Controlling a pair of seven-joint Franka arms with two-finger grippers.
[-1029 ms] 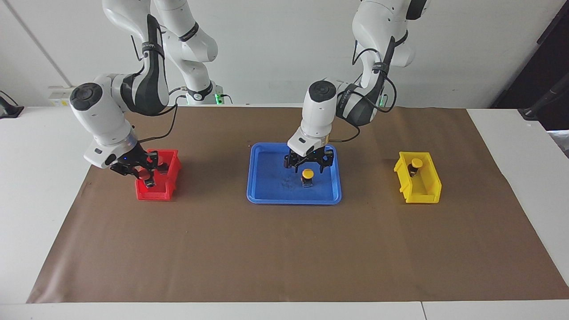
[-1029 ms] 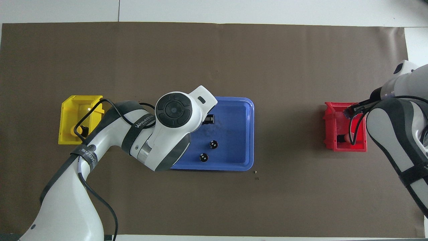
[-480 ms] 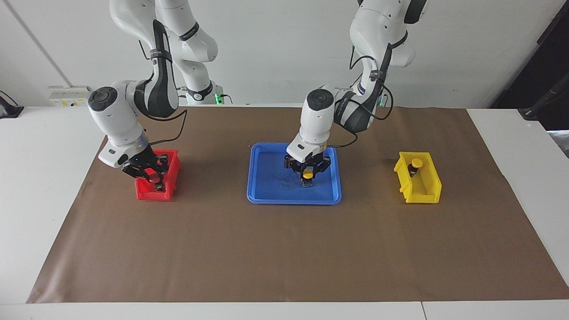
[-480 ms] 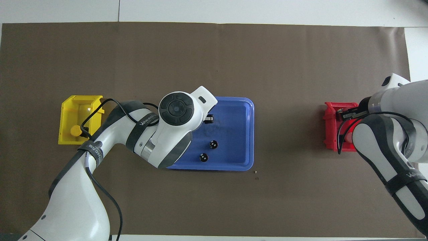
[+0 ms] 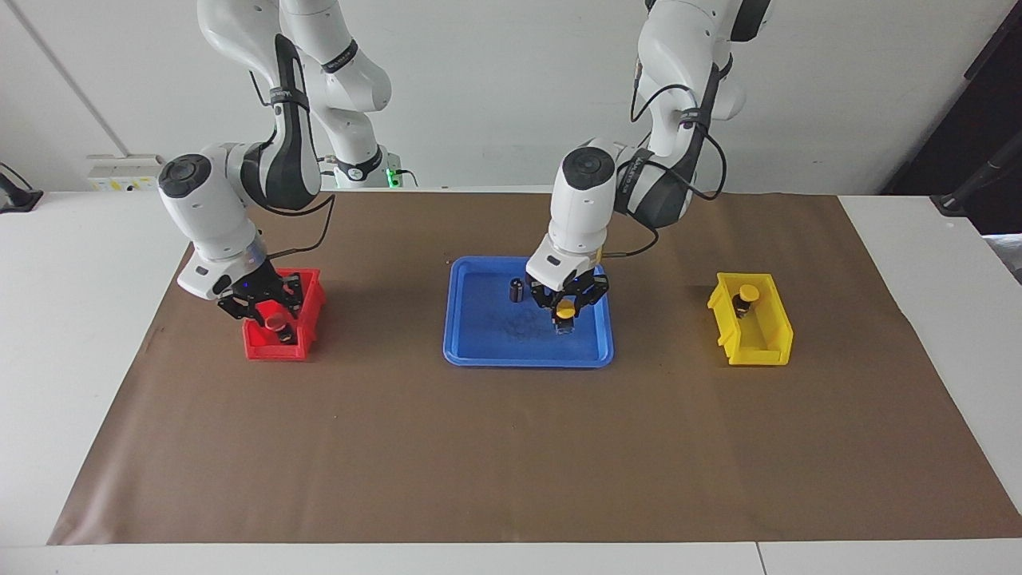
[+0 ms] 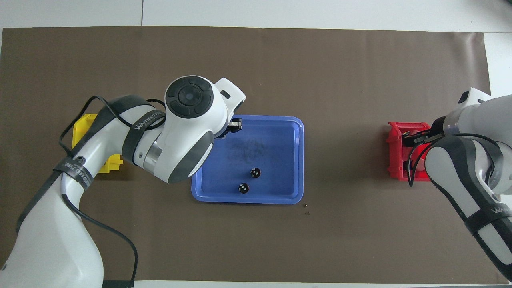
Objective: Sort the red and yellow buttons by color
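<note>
My left gripper [image 5: 566,303] is shut on a yellow button [image 5: 565,311] and holds it just above the blue tray [image 5: 479,351], toward the left arm's end of it. In the overhead view the left arm covers that button. A second yellow button [image 5: 746,294] stands in the yellow bin [image 5: 754,347]. My right gripper [image 5: 270,310] is low over the red bin [image 5: 271,350] and opening to let go of a red button [image 5: 275,321]. A second red cap shows in the red bin; in the overhead view the right arm hides part of the red bin [image 6: 396,152].
Two dark capless cylinders [image 6: 255,173] [image 6: 243,188] stand in the blue tray [image 6: 292,160], at its edge nearer the robots. One also shows in the facing view [image 5: 516,289]. The yellow bin [image 6: 86,126] is partly under the left arm. Brown paper [image 5: 511,447] covers the table.
My left gripper came down around the yellow button in the tray, closed on it and carried it toward the yellow bin's end. My right gripper shifted slightly over the red bin with the red button.
</note>
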